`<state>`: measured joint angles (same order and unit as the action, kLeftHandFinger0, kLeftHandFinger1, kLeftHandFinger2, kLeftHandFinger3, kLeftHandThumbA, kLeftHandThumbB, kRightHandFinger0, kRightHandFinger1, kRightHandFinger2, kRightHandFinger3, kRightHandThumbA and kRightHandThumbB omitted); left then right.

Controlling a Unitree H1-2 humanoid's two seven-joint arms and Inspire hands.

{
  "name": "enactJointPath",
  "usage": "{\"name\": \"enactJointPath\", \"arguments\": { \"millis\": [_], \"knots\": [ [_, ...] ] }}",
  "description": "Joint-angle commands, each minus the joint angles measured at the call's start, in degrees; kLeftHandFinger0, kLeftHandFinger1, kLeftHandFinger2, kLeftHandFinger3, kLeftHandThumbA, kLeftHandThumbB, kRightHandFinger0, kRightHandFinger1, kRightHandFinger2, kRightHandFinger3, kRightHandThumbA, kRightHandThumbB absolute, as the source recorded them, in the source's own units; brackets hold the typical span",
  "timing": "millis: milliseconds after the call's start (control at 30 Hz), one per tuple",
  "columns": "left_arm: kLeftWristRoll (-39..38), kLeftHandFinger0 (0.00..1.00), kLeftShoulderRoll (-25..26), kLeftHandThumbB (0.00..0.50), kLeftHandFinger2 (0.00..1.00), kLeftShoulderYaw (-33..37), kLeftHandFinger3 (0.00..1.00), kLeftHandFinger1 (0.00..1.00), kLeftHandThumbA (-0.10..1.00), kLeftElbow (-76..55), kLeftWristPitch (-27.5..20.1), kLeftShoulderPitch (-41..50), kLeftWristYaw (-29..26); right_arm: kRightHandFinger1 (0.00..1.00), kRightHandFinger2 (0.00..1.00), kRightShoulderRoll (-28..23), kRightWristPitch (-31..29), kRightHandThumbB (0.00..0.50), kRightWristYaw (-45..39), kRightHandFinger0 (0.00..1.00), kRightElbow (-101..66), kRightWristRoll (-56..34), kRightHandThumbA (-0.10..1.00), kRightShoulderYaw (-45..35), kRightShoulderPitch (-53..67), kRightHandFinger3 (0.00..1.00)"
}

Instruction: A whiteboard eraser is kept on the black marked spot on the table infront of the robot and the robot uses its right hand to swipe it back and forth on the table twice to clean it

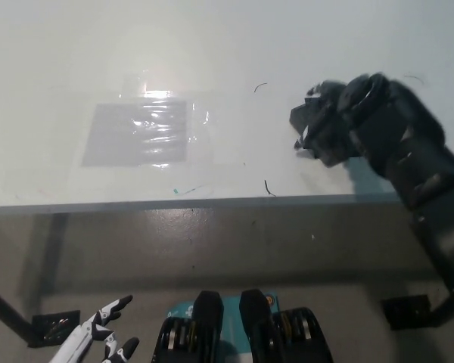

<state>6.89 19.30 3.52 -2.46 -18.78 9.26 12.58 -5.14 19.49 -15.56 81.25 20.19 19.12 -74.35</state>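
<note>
Black right hand (340, 121) over dark rectangular whiteboard eraser (312, 128), fingers blurred, closure unclear. Press flat before swiping white table (212, 45). White left hand (98, 336) rests low, fingers spread.

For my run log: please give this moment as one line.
right hand: over eraser, grip unclear | left hand: resting low, open | table: taped patch
</note>
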Motion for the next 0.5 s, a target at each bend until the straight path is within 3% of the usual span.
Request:
{"name": "enactJointPath", "arguments": {
  "millis": [0,133,200,267,333,367,400,433,467],
  "knots": [
    [0.31,1.0,1.05,0.371,1.0,0.07,1.0,1.0,0.71,-2.08,-0.83,-0.36,0.4,1.0,1.0,0.3,-2.58,0.213,1.16,1.0,-0.48,-1.49,1.0,-1.28,-0.44,1.0],
    [0.65,1.0,0.98,0.367,1.0,0.04,1.0,1.0,0.71,-2.07,-0.92,-0.39,0.22,1.0,1.0,1.72,-0.04,0.276,2.51,1.0,0.28,-2.63,1.0,-2.91,1.26,1.0],
    [0.52,1.0,0.99,0.367,1.0,-0.02,1.0,1.0,0.71,-2.14,-0.95,-0.48,0.25,1.0,1.0,2.1,0.24,0.243,3.12,1.0,0.49,-0.85,1.0,-1.49,2.34,1.0],
    [-0.01,1.0,1.06,0.367,1.0,-0.07,1.0,1.0,0.71,-2.04,-0.98,-0.59,0.44,1.0,1.0,2.29,0.57,0.243,2.71,1.0,0.84,2.45,1.0,1.85,2.65,1.0],
    [-0.05,1.0,1.11,0.367,1.0,-0.09,1.0,1.0,0.71,-1.74,-1.56,-0.68,0.42,1.0,1.0,2.5,2.7,0.358,3.76,1.0,1.51,9.14,1.0,9.4,2.99,1.0],
    [-0.09,1.0,1.11,0.367,1.0,-0.08,1.0,1.0,0.72,-1.71,-1.56,-0.68,0.45,1.0,1.0,2.36,3.45,0.339,6.07,1.0,1.43,9.15,1.0,10.42,3.41,1.0],
    [0.0,1.0,1.2,0.37,1.0,-0.16,1.0,1.0,0.72,-1.78,-1.24,-0.81,0.46,1.0,1.0,2.04,3.9,0.221,11.42,1.0,1.02,8.95,0.94,10.73,4.24,1.0],
    [0.01,1.0,1.28,0.372,1.0,-0.24,1.0,1.0,0.72,-1.8,-1.12,-0.91,0.46,1.0,1.0,2.02,3.93,0.235,12.72,0.88,0.89,8.72,0.81,11.13,4.34,1.0],
    [-0.05,1.0,1.31,0.373,1.0,-0.28,1.0,1.0,0.72,-1.83,-1.08,-0.98,0.48,0.68,0.81,1.82,3.38,0.152,15.63,0.56,0.68,9.42,0.49,11.98,4.83,1.0]
  ]
}}
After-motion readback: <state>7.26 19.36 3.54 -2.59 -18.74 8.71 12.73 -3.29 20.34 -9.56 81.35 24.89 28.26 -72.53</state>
